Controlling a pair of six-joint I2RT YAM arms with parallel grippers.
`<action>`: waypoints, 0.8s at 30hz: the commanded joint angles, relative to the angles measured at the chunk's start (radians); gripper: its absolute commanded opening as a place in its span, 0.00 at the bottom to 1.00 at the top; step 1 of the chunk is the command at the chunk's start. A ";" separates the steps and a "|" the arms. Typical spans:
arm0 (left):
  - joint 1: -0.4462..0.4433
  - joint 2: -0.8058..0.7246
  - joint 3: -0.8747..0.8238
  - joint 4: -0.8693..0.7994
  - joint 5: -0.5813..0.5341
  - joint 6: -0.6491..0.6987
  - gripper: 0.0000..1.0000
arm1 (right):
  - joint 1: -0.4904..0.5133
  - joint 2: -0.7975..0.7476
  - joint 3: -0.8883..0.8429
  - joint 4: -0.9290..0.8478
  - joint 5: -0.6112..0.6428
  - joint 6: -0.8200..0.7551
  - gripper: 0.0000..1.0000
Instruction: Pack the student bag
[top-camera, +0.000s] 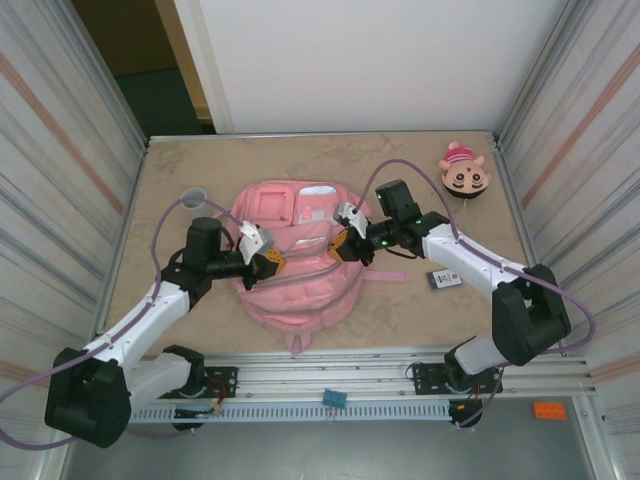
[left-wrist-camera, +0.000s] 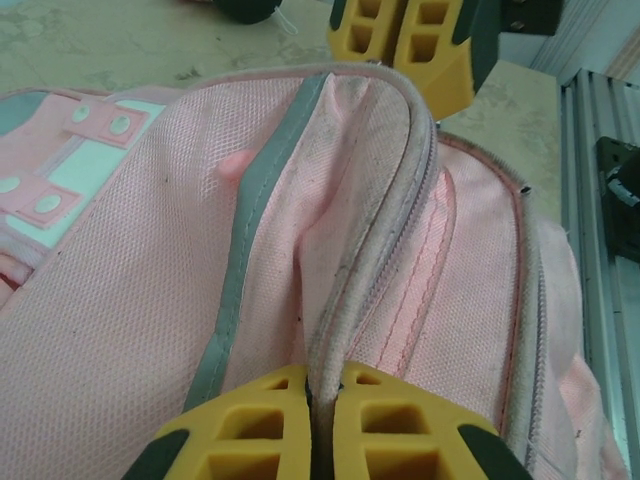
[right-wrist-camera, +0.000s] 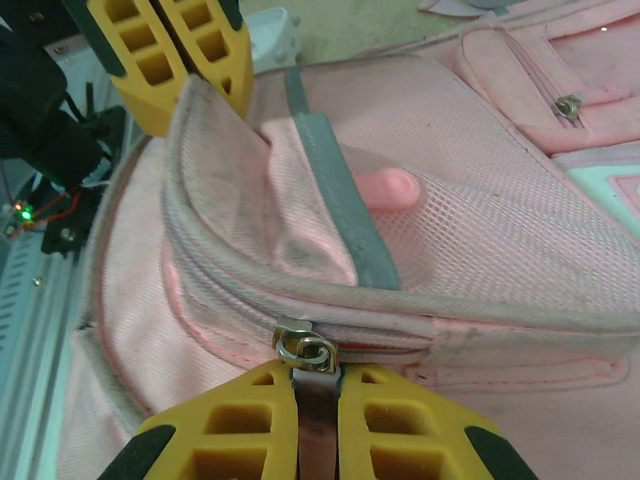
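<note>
The tan surface spreads wide under me; the student bag, a pink backpack, lies flat at its middle with the front pockets facing up; a pink-and-tan cartoon plush sits in the far right corner, well apart from the bag; a grey cup stands near the bag's far left side; a small dark card lies on the surface beside my right arm. My left fingers are closed narrow, pinching a raised fold of the bag's zipped rim; my right fingers are closed as well, gripping the tab of the zip pull at the rim's other end; the two pairs face each other across the lifted pink fabric.
</note>
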 joint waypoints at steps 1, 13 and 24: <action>-0.015 -0.031 0.064 0.070 -0.119 -0.015 0.00 | 0.025 -0.073 0.000 -0.017 -0.057 0.072 0.00; -0.165 -0.027 0.099 0.105 -0.370 -0.065 0.00 | 0.240 -0.109 -0.015 0.007 0.192 0.362 0.00; -0.244 0.024 0.135 0.124 -0.355 -0.027 0.00 | 0.273 -0.106 -0.015 0.101 0.240 0.667 0.13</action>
